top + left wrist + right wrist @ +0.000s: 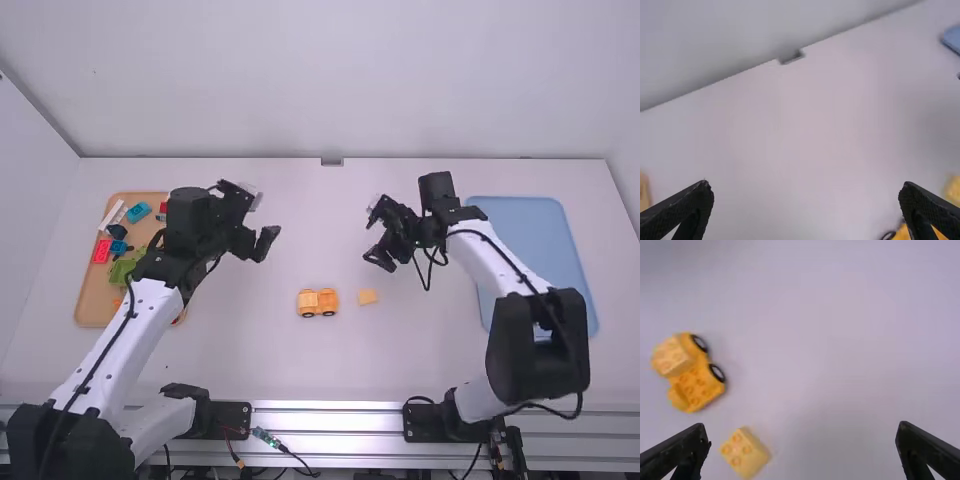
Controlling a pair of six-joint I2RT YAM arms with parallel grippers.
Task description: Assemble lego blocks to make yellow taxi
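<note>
The yellow toy car (318,304) stood on its wheels near the middle of the white surface (330,365), toward the side of the arms' bases. One pale yellow block sat upon one end of it, and the studs beside this block were uncovered. A loose pale yellow block (368,297) lay just to the right of the car, not touching it, with its studs showing in the right wrist view.

Farther from the bases than the car, the left hand (266,218) was on the left and the right hand (370,234) on the right. Both were above the surface with the fingers wide apart, and both held nothing.

More outward, at the far left, there was a tan tray (91,302) with blue, red, green and white pieces, partly behind the left arm. At the far right was a blue tray (535,232), partly covered by the right arm.
</note>
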